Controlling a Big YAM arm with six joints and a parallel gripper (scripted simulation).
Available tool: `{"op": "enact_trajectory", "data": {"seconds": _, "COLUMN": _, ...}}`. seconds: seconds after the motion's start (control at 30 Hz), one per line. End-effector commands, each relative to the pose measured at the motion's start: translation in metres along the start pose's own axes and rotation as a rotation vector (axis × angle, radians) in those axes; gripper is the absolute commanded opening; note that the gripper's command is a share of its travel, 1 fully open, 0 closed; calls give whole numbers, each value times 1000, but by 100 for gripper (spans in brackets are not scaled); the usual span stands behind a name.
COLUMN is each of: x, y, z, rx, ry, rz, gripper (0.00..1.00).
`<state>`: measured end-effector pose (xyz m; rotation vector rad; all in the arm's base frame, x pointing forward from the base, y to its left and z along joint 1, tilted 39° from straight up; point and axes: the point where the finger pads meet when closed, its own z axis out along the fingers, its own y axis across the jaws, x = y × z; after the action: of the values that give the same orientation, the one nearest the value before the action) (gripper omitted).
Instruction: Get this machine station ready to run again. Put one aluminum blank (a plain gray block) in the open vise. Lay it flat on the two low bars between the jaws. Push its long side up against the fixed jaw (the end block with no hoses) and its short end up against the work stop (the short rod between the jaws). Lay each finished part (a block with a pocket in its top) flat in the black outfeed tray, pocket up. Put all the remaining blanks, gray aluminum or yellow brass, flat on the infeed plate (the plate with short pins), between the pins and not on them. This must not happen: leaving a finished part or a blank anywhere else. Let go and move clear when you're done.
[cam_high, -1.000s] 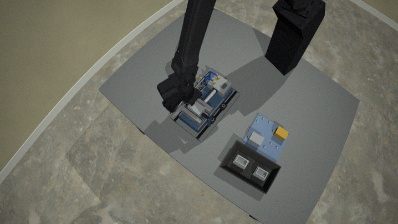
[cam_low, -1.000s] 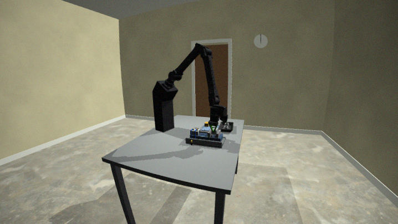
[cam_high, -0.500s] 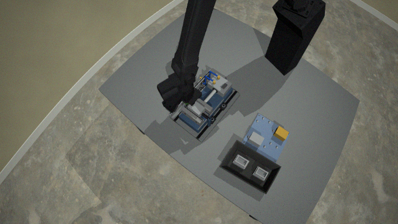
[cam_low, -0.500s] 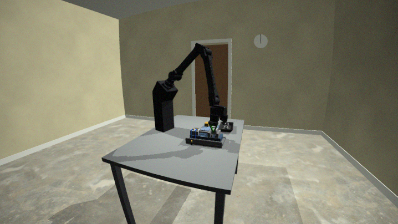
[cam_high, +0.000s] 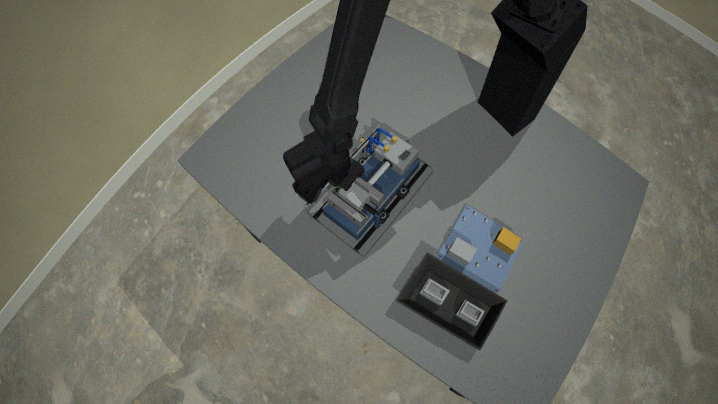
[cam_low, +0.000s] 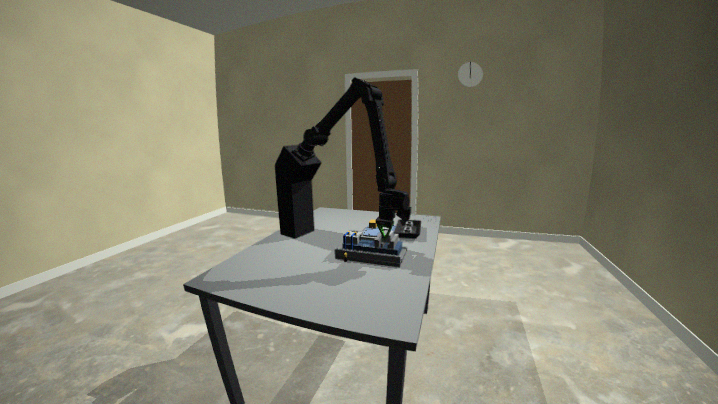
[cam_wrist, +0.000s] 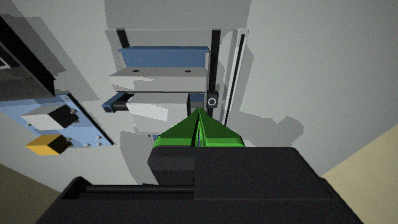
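My gripper (cam_high: 335, 187) (cam_low: 384, 232) (cam_wrist: 199, 112) is shut with nothing between its green fingers. Its tip is low, at the short end of a plain gray blank (cam_high: 357, 194) (cam_wrist: 157, 106) that lies in the open vise (cam_high: 396, 175) (cam_low: 371, 246), beside the fixed jaw (cam_wrist: 159, 79). I cannot tell whether the tip touches the blank. On the blue infeed plate (cam_high: 471, 223) (cam_wrist: 85, 131) lie a second gray blank (cam_high: 461, 250) (cam_wrist: 40, 119) and a yellow brass blank (cam_high: 507, 240) (cam_wrist: 42, 145). Two pocketed finished parts (cam_high: 434, 290) (cam_high: 469, 312) (cam_low: 407, 228) lie pocket up in the black outfeed tray (cam_high: 494, 321).
The arm's tall black base (cam_high: 532, 65) (cam_low: 295, 195) stands at the back of the gray table (cam_high: 251, 150) (cam_low: 311, 286). The vise's hoses (cam_high: 377, 140) and moving jaw block (cam_high: 404, 154) lie at its far end. The tray and plate sit together to the vise's right.
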<state>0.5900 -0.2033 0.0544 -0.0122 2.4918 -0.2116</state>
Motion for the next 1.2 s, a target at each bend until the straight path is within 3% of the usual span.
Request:
{"op": "enact_trajectory", "data": {"seconds": 0.0, "x": -9, "y": -14, "z": -4, "rx": 19, "ry": -24, "rz": 12, "gripper": 0}}
{"op": "enact_trajectory", "data": {"seconds": 1.17, "x": -7, "y": -7, "z": -6, "rx": 16, "ry": -22, "rz": 16, "gripper": 0}}
